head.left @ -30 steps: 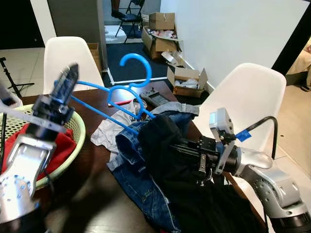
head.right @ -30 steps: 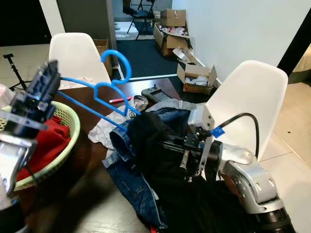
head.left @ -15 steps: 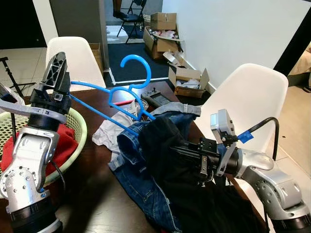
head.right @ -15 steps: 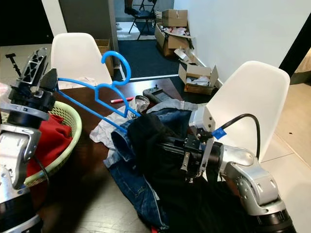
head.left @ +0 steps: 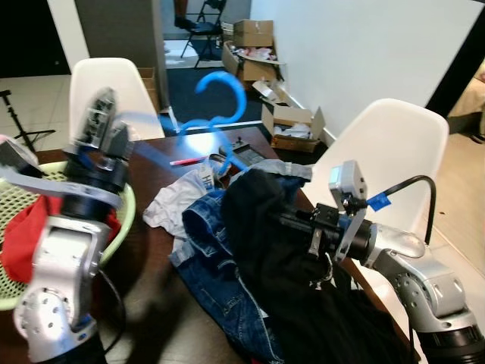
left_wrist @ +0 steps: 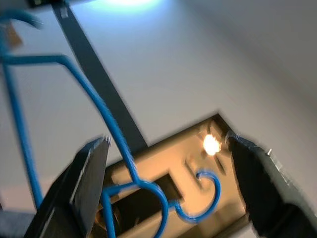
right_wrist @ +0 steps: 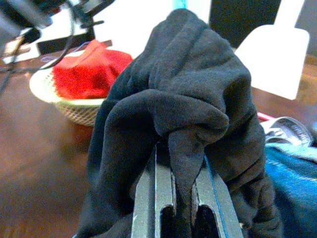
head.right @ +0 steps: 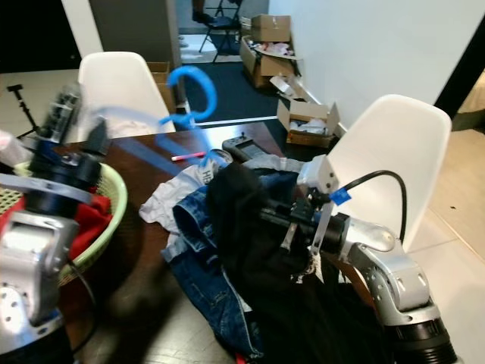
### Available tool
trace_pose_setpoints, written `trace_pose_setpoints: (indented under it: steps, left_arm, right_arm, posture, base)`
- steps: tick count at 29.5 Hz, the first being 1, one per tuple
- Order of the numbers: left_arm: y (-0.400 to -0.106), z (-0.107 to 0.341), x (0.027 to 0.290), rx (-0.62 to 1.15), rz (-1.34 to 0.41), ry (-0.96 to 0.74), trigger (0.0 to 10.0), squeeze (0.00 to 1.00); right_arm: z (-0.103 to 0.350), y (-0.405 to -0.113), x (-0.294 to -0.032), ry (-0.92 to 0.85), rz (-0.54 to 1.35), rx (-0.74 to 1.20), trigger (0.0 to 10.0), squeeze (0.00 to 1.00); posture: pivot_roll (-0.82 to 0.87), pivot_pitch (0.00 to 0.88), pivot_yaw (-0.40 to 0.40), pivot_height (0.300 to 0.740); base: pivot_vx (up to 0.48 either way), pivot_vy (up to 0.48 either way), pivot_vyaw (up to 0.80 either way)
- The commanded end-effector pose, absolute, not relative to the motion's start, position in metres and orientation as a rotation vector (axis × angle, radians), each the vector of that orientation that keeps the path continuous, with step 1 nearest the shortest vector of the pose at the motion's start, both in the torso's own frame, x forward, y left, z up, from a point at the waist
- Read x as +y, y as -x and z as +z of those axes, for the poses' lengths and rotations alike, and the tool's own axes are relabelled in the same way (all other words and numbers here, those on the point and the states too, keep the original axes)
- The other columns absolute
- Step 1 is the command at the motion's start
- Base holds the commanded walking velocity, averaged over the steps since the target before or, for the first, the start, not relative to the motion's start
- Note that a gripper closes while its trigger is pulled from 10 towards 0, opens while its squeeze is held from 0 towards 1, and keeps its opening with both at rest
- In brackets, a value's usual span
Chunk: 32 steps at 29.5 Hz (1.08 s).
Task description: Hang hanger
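A blue plastic hanger, blurred by motion, is held up over the dark table. In the left wrist view its wire runs beside one finger. That finger sits inside the hanger's frame. My raised left gripper has its fingers apart, so the hanger hangs on the one finger. My right gripper is shut on a fold of a black garment. It holds the garment up over the pile at the table's right.
Blue jeans and a white cloth lie under the black garment. A green basket with red cloth stands at the left. White chairs flank the table. A red pen lies at the far edge.
The hanger has swung up and to the right, its lower end still reaching into the black garment. The right gripper has shifted the black garment slightly.
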<state>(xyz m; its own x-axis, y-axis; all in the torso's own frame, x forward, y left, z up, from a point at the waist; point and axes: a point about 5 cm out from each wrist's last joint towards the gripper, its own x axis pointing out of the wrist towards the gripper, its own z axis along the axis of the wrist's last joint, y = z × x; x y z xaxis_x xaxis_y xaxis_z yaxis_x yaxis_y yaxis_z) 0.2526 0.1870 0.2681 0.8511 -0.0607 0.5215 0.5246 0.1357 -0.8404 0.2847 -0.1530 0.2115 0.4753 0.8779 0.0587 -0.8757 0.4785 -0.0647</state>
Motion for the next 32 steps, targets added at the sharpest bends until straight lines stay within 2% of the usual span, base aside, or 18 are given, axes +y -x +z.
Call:
trace_pose_setpoints:
  steps: [1,6,15,31,32]
  left_arm:
    - [-0.249,0.269,0.187,-0.410,-0.439,1.396,10.0,0.00]
    - [-0.247,0.271,0.192,-0.419,-0.413,1.399,10.0,0.00]
    - [-0.251,0.275,0.198,-0.423,-0.407,1.410,10.0,0.00]
    - [-0.253,0.274,0.203,-0.421,-0.411,1.442,10.0,0.00]
    - [-0.254,0.274,0.204,-0.428,-0.399,1.435,4.4,0.00]
  right_arm:
    - [0.220,-0.287,-0.155,0.018,1.053,-0.143,10.0,0.00]
    - [0.225,-0.286,-0.155,-0.015,1.064,-0.172,10.0,0.00]
    - [0.219,-0.264,-0.147,-0.037,1.232,-0.129,10.0,0.00]
    - [0.215,-0.255,-0.143,-0.033,1.318,-0.088,10.0,0.00]
    - [0.215,-0.255,-0.143,-0.031,1.319,-0.087,10.0,0.00]
  posture:
    - [0.10,0.075,-0.051,0.740]
    - [0.10,0.074,-0.046,0.740]
    - [0.08,0.073,-0.040,0.740]
    - [0.08,0.067,-0.042,0.740]
    - [0.08,0.067,-0.042,0.740]
  base:
    - [0.000,0.000,0.00]
    - [0.000,0.000,0.00]
    - [0.000,0.000,0.00]
    - [0.000,0.000,0.00]
    - [0.000,0.000,0.00]
